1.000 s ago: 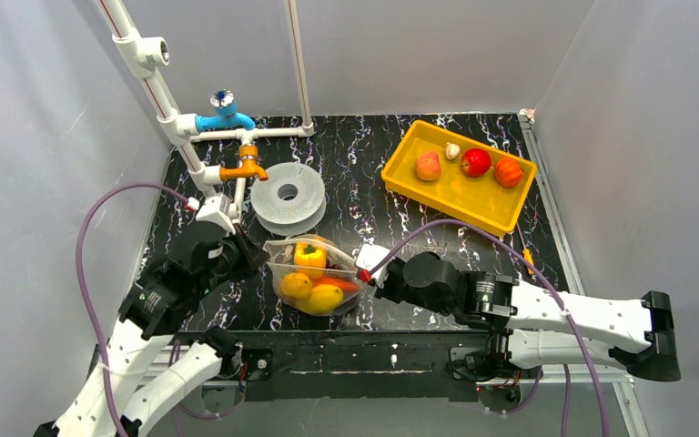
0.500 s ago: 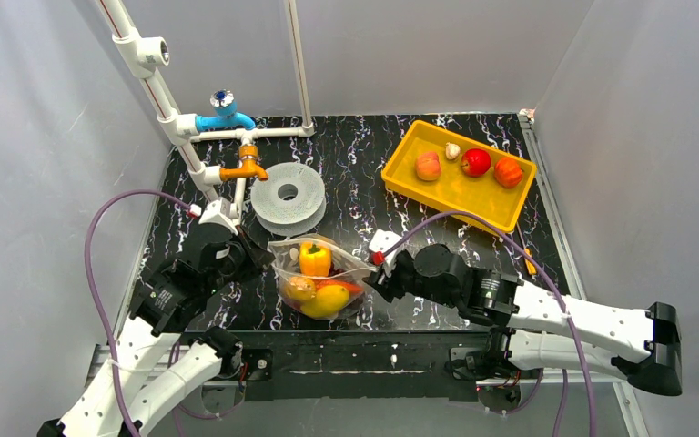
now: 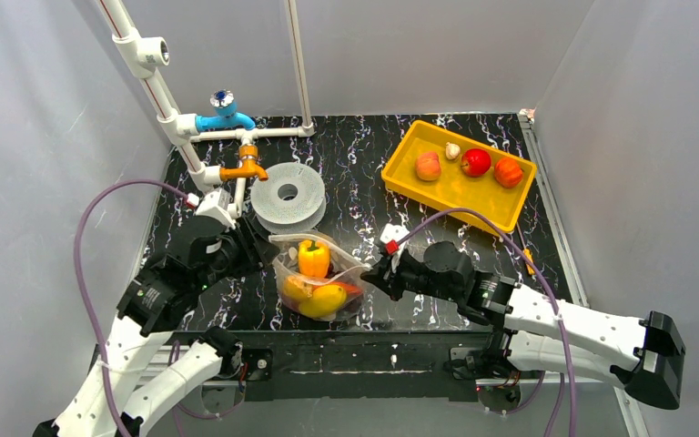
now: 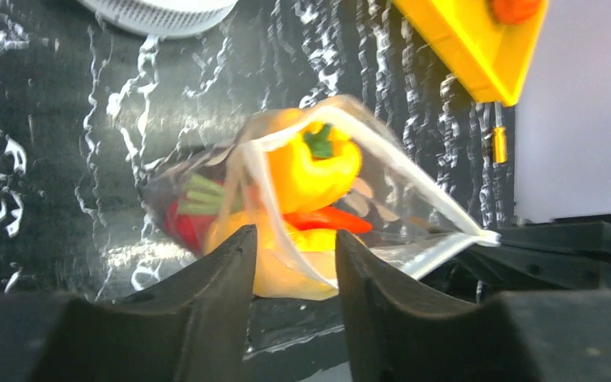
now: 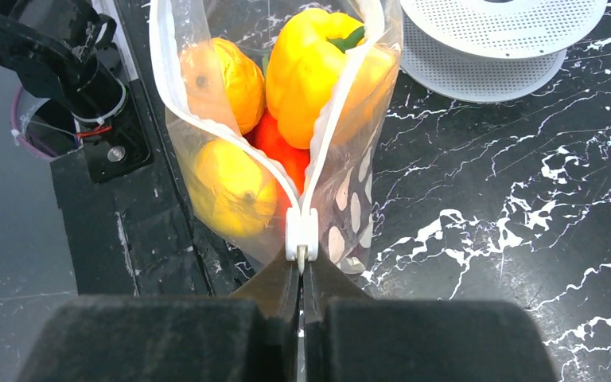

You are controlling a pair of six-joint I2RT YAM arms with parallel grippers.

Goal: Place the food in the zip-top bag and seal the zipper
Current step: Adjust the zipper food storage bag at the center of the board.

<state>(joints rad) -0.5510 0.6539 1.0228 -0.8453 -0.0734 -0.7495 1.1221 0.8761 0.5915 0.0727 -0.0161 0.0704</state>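
The zip-top bag (image 3: 302,278) stands on the black table near the front edge with its mouth open. It holds food: a yellow pepper (image 3: 313,258) (image 5: 310,68), an orange fruit (image 5: 227,76), a yellow one (image 5: 231,191) and something red. My right gripper (image 5: 301,263) (image 3: 369,276) is shut on the white right-hand end of the zipper (image 5: 301,235). My left gripper (image 4: 296,236) (image 3: 262,252) is open at the bag's left side. The pale zipper strip (image 4: 286,231) runs into the gap between its fingers.
A yellow tray (image 3: 501,205) at the back right holds a peach (image 3: 429,165), a red apple (image 3: 476,161) and an orange-red fruit (image 3: 509,171). A grey spool (image 3: 288,196) lies just behind the bag. White pipes with a blue valve (image 3: 223,118) stand at the back left.
My left gripper was shut on the bag's left edge and has opened. My right gripper opened, shifted slightly right and shut again on the zipper's end. The bag stands about as tall as before.
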